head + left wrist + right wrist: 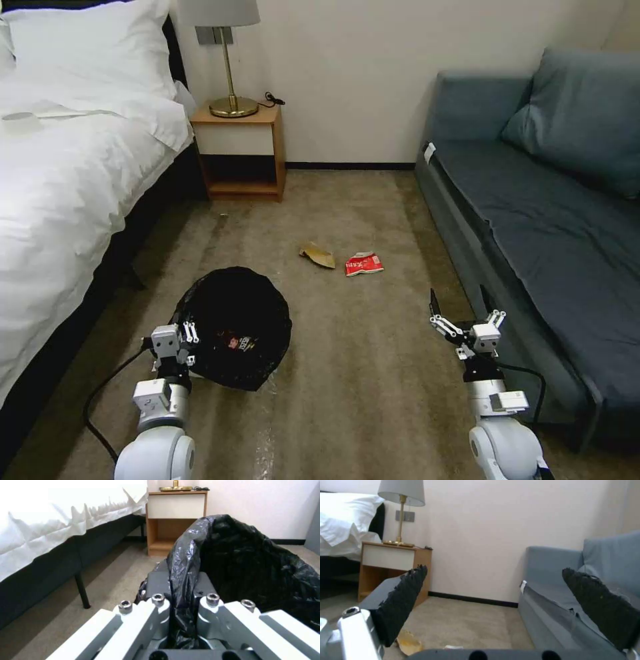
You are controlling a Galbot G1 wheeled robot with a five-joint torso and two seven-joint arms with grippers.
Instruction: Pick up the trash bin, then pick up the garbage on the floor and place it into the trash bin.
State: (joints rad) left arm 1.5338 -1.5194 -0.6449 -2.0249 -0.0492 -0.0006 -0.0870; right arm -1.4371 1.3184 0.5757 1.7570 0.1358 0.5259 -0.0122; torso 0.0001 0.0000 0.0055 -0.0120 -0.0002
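The trash bin, lined with a black bag, is at my lower left in the head view, with a packet lying inside it. My left gripper is shut on the bin's near rim; in the left wrist view its fingers pinch the black bag liner. On the carpet ahead lie two pieces of garbage: a tan cardboard scrap and a red-and-white packet. My right gripper hangs open and empty beside the sofa, short of both. The right wrist view shows its black pads spread wide, with the scrap below.
A white bed runs along the left. A wooden nightstand with a brass lamp stands at the back wall. A grey-blue sofa lines the right. Open carpet lies between bed and sofa.
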